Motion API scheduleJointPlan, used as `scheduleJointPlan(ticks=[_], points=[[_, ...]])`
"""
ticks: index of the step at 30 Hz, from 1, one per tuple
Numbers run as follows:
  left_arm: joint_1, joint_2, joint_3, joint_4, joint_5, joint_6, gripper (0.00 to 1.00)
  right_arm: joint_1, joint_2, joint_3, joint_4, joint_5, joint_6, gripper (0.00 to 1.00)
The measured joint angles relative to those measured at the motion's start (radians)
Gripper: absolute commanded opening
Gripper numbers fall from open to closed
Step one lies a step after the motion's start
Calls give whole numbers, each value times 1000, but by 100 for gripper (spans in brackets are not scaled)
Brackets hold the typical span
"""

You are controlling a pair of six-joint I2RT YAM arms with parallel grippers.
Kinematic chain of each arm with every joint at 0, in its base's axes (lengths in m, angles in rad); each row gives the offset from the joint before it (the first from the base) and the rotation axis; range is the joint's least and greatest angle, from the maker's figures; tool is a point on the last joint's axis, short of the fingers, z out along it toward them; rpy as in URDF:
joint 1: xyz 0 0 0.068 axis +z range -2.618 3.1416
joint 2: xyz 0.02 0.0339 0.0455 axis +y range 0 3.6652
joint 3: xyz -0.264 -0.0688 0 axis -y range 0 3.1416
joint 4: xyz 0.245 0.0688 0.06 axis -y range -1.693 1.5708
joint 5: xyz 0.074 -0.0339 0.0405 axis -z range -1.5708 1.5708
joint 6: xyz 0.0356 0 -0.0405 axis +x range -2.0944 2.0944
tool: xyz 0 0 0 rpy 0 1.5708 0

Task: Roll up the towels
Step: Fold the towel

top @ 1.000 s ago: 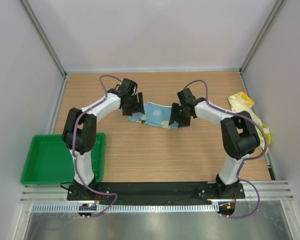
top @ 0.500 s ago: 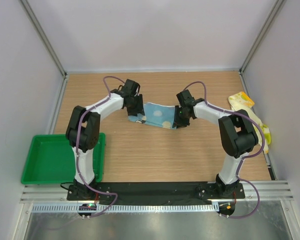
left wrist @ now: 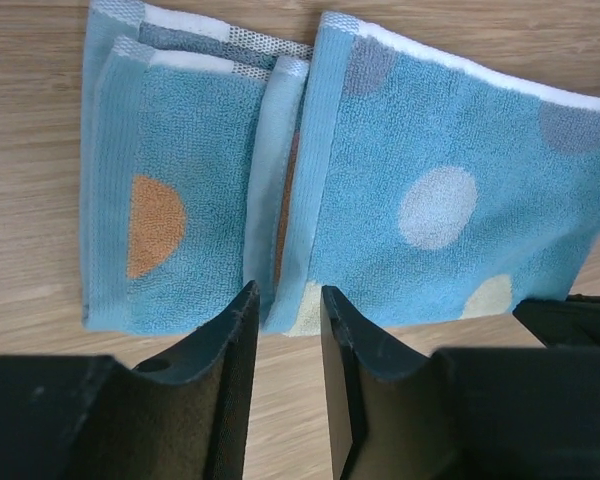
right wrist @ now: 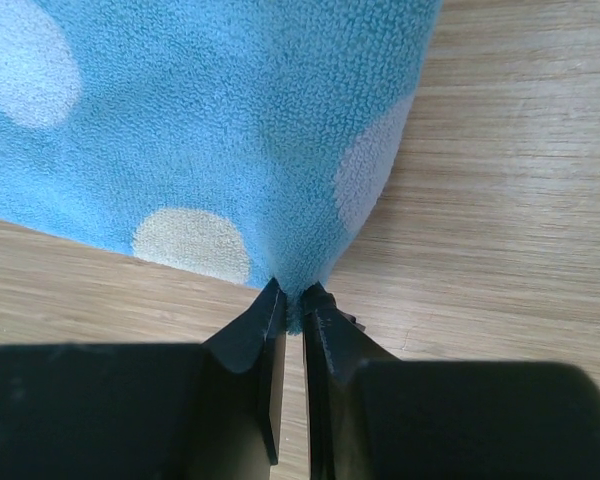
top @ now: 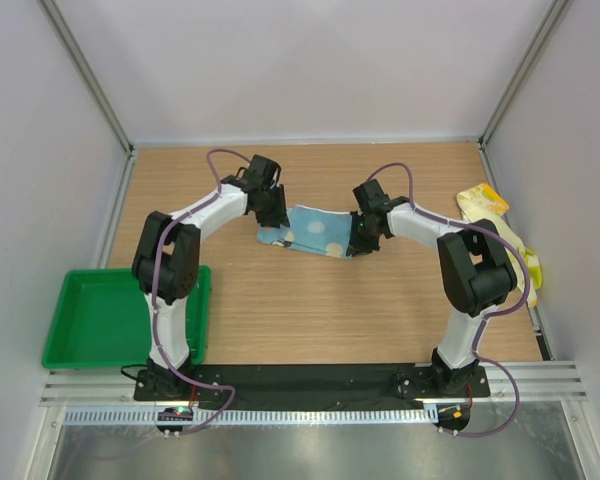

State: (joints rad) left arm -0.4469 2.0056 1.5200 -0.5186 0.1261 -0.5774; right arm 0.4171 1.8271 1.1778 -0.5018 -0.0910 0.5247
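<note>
- right gripper (right wrist: 292, 296): fingers clamped on a corner of the blue towel (top: 310, 230).
- left gripper (left wrist: 285, 295): fingers narrowly apart at the towel's folded edge; cannot tell if they pinch it.
- blue towel lies between them, partly folded.
- yellow towel (top: 492, 215) lies crumpled far right.

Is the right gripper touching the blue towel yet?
Touching. The right wrist view shows the right gripper pinching a corner of the blue towel between its fingers.
</note>
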Motion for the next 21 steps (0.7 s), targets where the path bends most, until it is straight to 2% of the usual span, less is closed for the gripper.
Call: scheduleJointPlan(ticks=[16, 18, 19, 21], points=[[-42, 88, 15, -3, 2, 6, 32, 0, -9, -10, -4, 0, -2, 12], [-42, 88, 17, -3, 0, 6, 22, 0, -9, -10, -4, 0, -3, 11], [-42, 88, 17, -3, -2, 7, 11, 0, -9, -10, -4, 0, -3, 10], [-42, 88, 17, -4, -2, 6, 2, 0, -9, -10, -4, 0, -4, 10]])
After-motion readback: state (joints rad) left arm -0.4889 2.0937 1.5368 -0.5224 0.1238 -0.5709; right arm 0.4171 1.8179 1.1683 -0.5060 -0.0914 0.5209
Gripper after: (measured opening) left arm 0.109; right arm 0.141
